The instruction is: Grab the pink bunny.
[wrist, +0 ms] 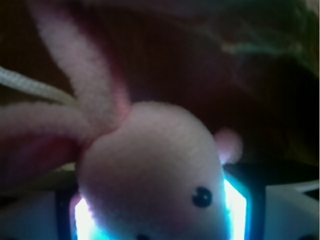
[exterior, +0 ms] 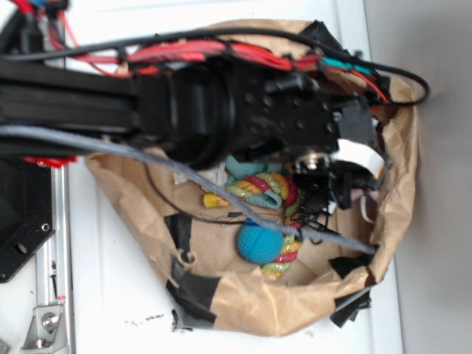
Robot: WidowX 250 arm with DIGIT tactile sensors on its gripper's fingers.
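The pink bunny (wrist: 150, 170) is filling the wrist view, its pale head lying right at the gripper with 1 black eye showing and 2 long ears stretching up and to the left. In the exterior view it is barely showing, just a pale bit at the right inside wall of the brown paper bag (exterior: 133, 199). The gripper (exterior: 346, 193) is reaching down into the bag there; whether its jaws are closing on the bunny I cannot tell. A teal ball (exterior: 259, 243) and a multicoloured braided rope (exterior: 262, 188) are lying nearby in the bag.
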